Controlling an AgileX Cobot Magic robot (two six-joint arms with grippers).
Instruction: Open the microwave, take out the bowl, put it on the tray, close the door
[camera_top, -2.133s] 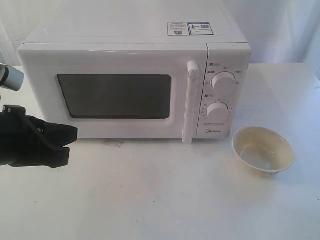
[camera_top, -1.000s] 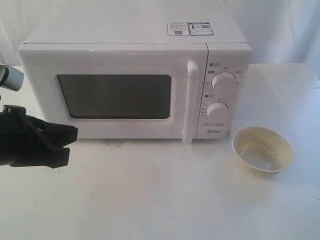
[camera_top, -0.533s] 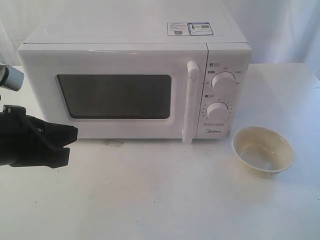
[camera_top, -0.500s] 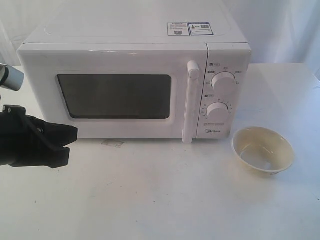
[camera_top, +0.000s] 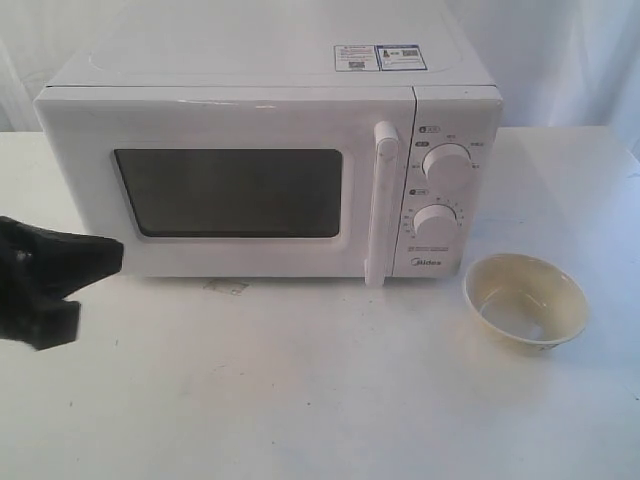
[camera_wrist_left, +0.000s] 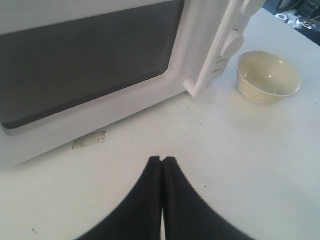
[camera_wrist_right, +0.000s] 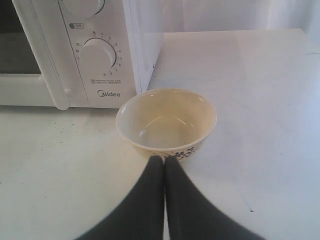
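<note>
The glossy round cream bowl (camera_wrist_right: 166, 121) sat on the matte white table (camera_top: 300, 400) beside the boxy Midea microwave (camera_top: 270, 120), door (camera_top: 230, 255) flush. The right gripper (camera_wrist_right: 163, 159), black fingers pressed together, was well short of the bowl's patterned wall. The left gripper (camera_wrist_left: 161, 160), also pinched together, was well apart.

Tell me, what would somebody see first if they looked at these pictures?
The big white microwave jumps out first, sitting at the back of the table with its door shut. Next comes the little cream bowl, standing empty on the table in front of the microwave's dial end. At the left edge of the exterior view is the black left gripper, its fingers pressed together.
</note>
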